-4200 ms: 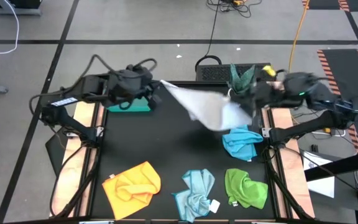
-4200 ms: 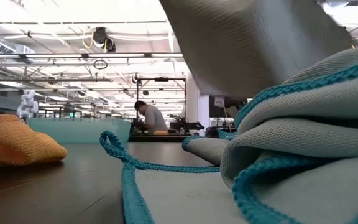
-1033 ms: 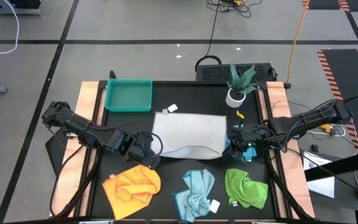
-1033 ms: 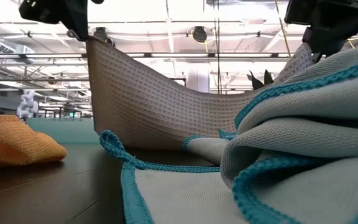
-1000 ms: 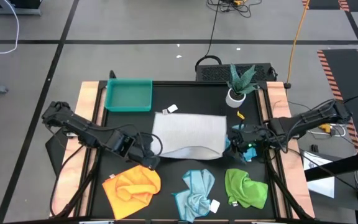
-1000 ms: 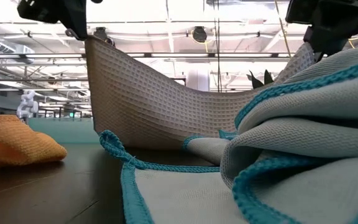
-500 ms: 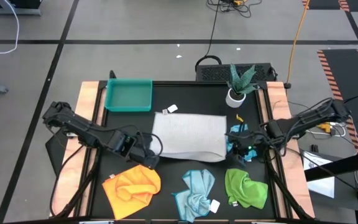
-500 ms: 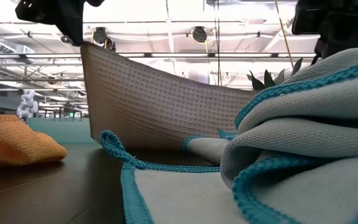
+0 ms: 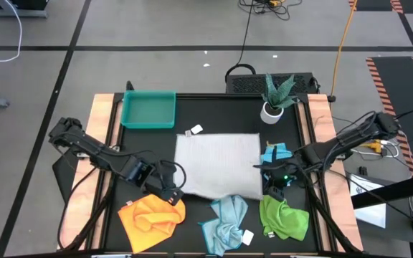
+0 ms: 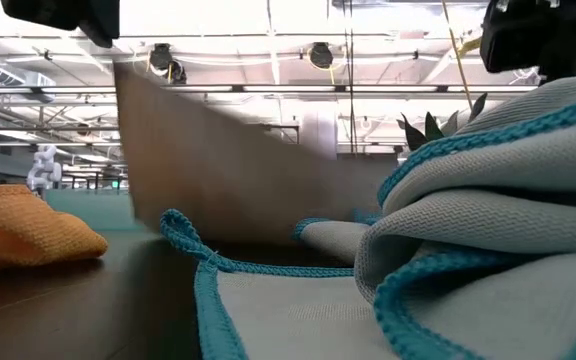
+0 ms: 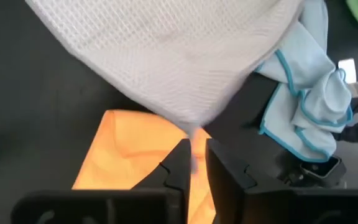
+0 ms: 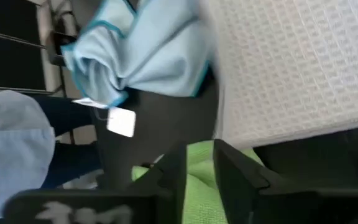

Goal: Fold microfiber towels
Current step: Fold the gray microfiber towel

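Note:
The white-grey towel [image 9: 217, 165] lies spread over the middle of the table, and its near left corner is falling from my left gripper [image 9: 172, 192]. My right gripper [image 9: 269, 185] stands open just off the towel's near right corner [image 12: 241, 140], over the green towel [image 9: 283, 216], holding nothing. The yellow-orange towel [image 9: 153, 215] and the pale blue towel [image 9: 228, 218] lie crumpled along the near edge. Right of the white-grey towel lies the bright blue towel [image 9: 274, 154]. My left gripper has just let the white-grey towel's near left corner [image 11: 194, 138] go from between its two fingers, which slant down from the near left. The corner is dropping away from the narrow gap. From there the cloth slopes down to the table toward the right.
A teal tray [image 9: 148, 110] sits at the far left and a potted plant [image 9: 274, 97] at the far right. Bare black tabletop shows left of the white-grey towel and between it and the tray.
Both grippers have gone toward the near edge, the right one also sinking and turning. The towel, which hung sagging between them, has been drawn nearer. Its right near corner has dropped away from my right gripper onto the table, while the left corner is now falling too.

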